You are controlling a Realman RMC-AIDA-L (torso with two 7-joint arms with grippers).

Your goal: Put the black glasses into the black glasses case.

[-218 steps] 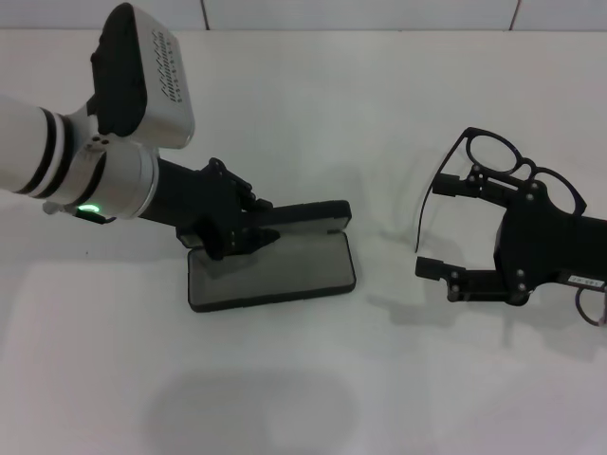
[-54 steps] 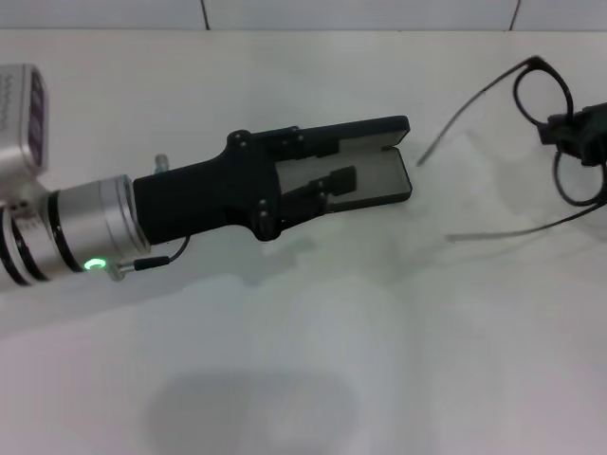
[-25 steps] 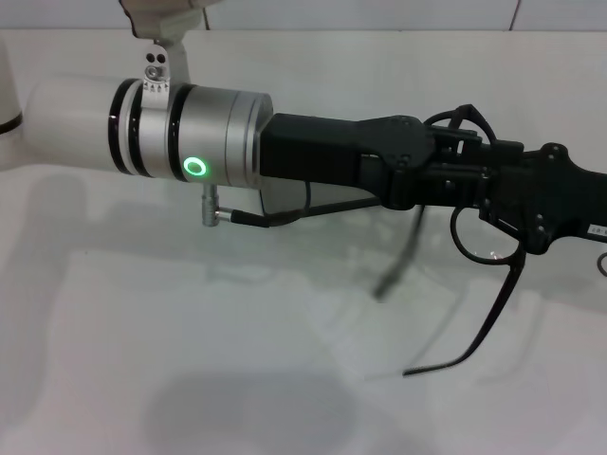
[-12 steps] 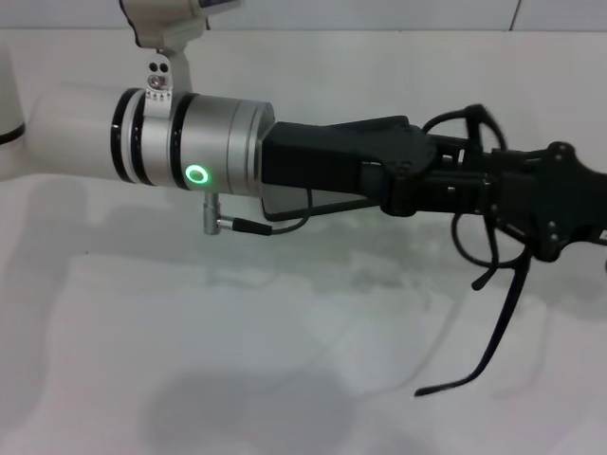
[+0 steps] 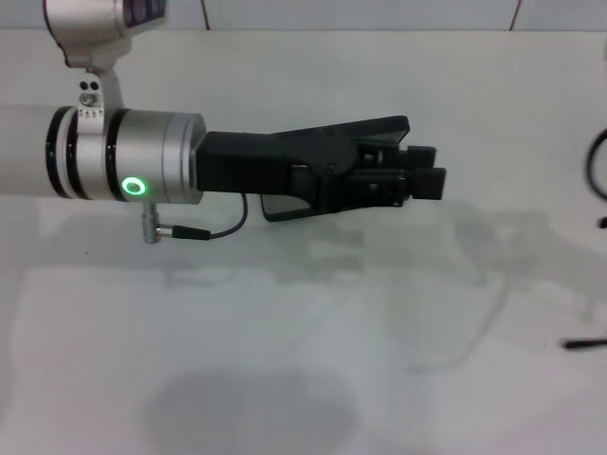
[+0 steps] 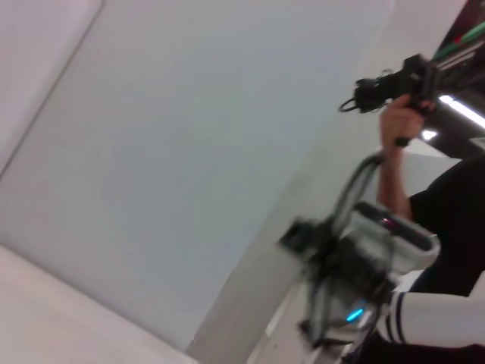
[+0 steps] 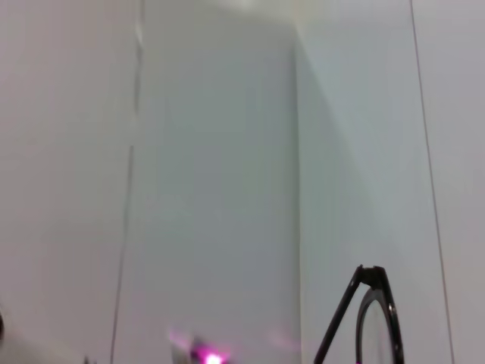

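Note:
The black glasses case [image 5: 375,128] lies open on the white table at centre back, mostly hidden under my left arm; only its raised lid edge and a bit of its near side show. My left gripper [image 5: 432,172] hovers over the case's right end, reaching just past it. The black glasses [image 5: 590,166] show only as a curved piece of rim at the far right edge, with one temple tip [image 5: 583,343] lower down. One lens and its hinge also show in the right wrist view [image 7: 371,279]. My right gripper is out of view.
The white table [image 5: 285,360] runs to a tiled wall at the back. My left arm's silver cuff [image 5: 142,156] with a green light spans the left half. The left wrist view shows a wall and a person [image 6: 436,205] standing off to the side.
My right gripper has pulled away to the right, out of view, taking the glasses with it. My left arm has drawn back left and now sits over the case.

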